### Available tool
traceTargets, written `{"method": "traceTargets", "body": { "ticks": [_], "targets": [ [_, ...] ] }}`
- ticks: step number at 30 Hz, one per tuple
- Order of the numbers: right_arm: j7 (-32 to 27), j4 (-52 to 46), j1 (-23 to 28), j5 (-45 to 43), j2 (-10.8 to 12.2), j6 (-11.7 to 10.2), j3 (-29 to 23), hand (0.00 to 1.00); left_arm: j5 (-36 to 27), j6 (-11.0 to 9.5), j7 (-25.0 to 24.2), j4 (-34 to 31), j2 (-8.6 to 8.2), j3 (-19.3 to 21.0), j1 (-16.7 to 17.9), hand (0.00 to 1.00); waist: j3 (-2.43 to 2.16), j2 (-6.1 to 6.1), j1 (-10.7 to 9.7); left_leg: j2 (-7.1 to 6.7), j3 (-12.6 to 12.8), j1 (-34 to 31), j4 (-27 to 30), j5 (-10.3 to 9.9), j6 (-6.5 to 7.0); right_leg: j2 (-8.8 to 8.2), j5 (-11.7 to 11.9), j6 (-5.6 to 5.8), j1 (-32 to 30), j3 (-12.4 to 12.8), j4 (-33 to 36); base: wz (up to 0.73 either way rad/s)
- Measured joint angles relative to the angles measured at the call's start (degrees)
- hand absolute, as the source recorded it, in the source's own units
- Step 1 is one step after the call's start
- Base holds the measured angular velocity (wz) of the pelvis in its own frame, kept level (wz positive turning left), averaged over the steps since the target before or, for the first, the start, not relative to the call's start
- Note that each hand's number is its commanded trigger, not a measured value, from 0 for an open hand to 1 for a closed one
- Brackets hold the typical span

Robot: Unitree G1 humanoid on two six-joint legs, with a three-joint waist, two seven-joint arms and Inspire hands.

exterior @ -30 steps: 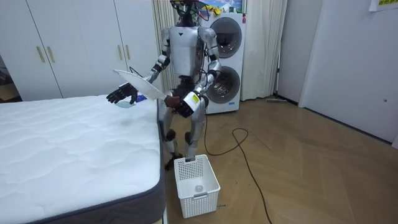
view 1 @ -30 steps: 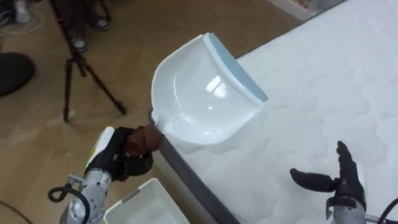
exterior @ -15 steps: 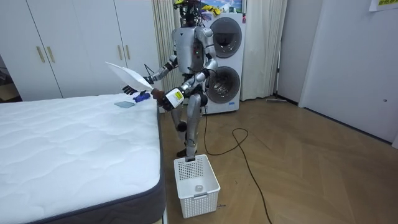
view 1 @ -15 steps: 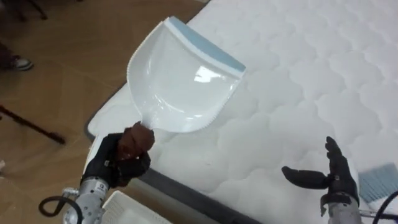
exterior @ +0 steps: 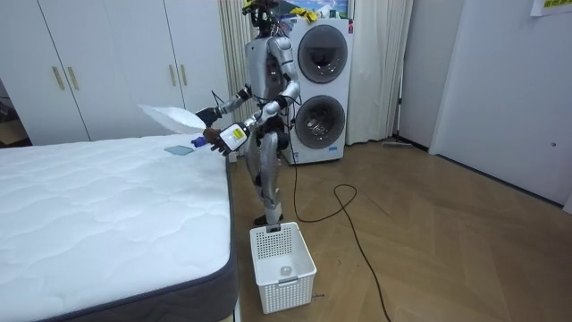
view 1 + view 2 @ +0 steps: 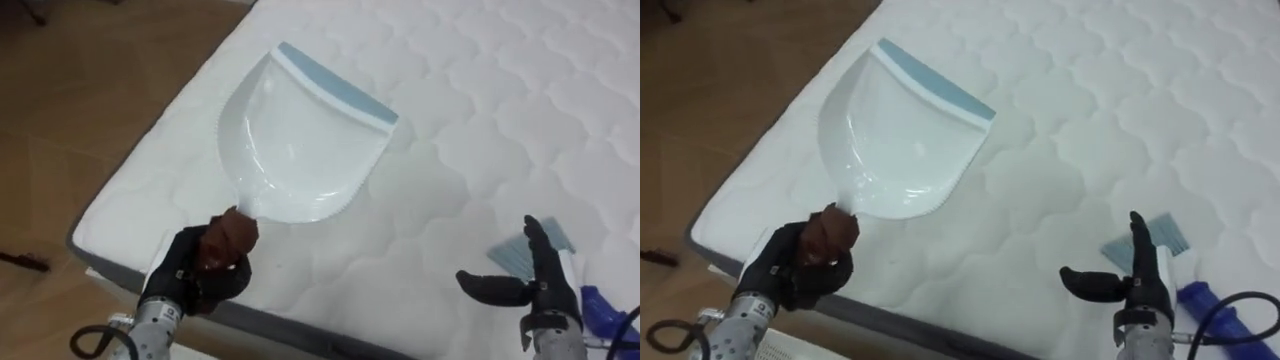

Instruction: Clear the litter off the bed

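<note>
A white dustpan [image 6: 300, 140] with a pale blue lip and a brown handle [image 6: 232, 236] is held up over the corner of the white quilted mattress [image 6: 480, 110]. My left hand [image 6: 197, 268] is shut on that handle, pan tilted away from me. My right hand [image 6: 535, 285] hovers open above the bed at the lower right, fingers straight, thumb out. Just beyond it a small brush lies on the mattress, with pale bristles [image 6: 520, 256] and a blue handle [image 6: 605, 310]. In the room view I stand at the bed's corner with the dustpan [image 5: 170, 116] raised.
The mattress edge and its dark grey base [image 6: 290, 325] run along the lower left, with wooden floor [image 6: 90, 90] beyond. A white slatted basket [image 5: 282, 255] stands on the floor by the bed's corner. Two stacked washing machines [image 5: 322, 80] stand behind me.
The view has swung further over the bed as I turned toward it. The dustpan has come further over the mattress corner. The brush now shows beside my right hand.
</note>
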Motion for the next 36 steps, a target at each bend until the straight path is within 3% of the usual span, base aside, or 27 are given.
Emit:
{"method": "traceTargets", "body": {
  "ticks": [1,3,6,11,14,18,26,31,36],
  "targets": [
    [0.23,-0.03,-0.10,-0.04,-0.01,-0.01,0.00,0.00,-0.41,0.00,-0.04,0.00,-0.02,-0.02,0.41,0.00,0.09,0.13,0.43,-0.34,-2.00,0.28,0.03,-0.14,-0.39,0.29,0.02,-0.16,-0.02,1.17,0.04,-0.99],
    [1.10,-0.43,-0.16,-0.66,0.01,-0.01,0.34,0.00,-0.54,0.00,-0.10,0.00,-0.18,0.08,2.14,0.00,0.20,0.86,1.71,-1.15,-8.71,1.49,-0.08,-1.08,-2.03,1.80,0.40,-0.83,-0.17,6.08,0.06,-1.12],
    [2.71,-0.43,0.14,-1.27,0.27,0.07,0.36,0.00,-0.37,-0.02,-0.11,-0.13,-0.93,1.17,2.62,0.00,0.17,1.07,2.25,-1.38,-11.99,3.50,-1.04,-1.99,-3.54,2.89,0.74,-1.33,-0.11,8.96,0.10,-0.83],
    [2.54,-0.33,0.19,0.82,0.58,0.07,0.33,0.00,-1.02,-2.01,0.53,-1.34,-1.03,1.56,2.18,0.00,0.18,0.97,0.80,-1.31,-13.45,4.74,-2.06,-2.48,-4.32,3.68,1.15,-1.62,0.46,10.99,-1.27,-0.32],
    [2.40,1.33,-0.25,0.38,1.00,-0.07,0.39,0.00,-1.84,-2.80,1.84,-1.17,-1.04,1.78,0.57,0.00,0.23,0.89,1.02,-1.39,-13.71,5.63,-2.69,-2.49,-4.34,4.20,1.21,-1.64,0.88,12.06,-1.45,-0.19],
    [1.79,2.03,-0.23,0.51,1.16,-0.08,0.26,0.00,-1.86,-4.93,2.81,-1.18,-1.10,3.01,0.11,0.00,0.31,0.94,0.67,-1.52,-15.06,5.79,-4.33,-2.49,-4.35,4.24,1.22,-1.67,0.92,11.18,-1.96,-0.02],
    [0.41,5.13,-0.13,4.66,1.16,0.07,-1.45,0.00,-6.55,-5.13,5.62,5.86,-1.32,3.98,1.81,0.00,0.53,0.68,1.07,-1.92,-15.03,9.88,-6.76,-2.37,-4.59,4.14,1.29,-1.67,4.63,10.31,-4.35,-0.03],
    [-0.67,12.49,1.58,7.33,1.21,0.57,-5.81,0.00,-9.65,-5.55,10.02,15.43,-1.65,9.89,3.72,0.00,0.27,0.49,1.04,-2.12,-16.04,10.80,-7.22,-2.38,-4.59,4.15,1.35,-1.59,5.99,9.84,-5.39,0.06],
    [-4.15,22.32,4.40,11.86,1.03,0.82,-14.83,0.00,-10.94,-6.31,15.99,25.40,-1.91,19.14,7.28,0.00,0.06,0.26,1.17,-2.33,-17.08,11.23,-7.52,-2.44,-4.66,3.96,1.31,-1.53,6.75,8.93,-5.76,0.07]
  ]
}}
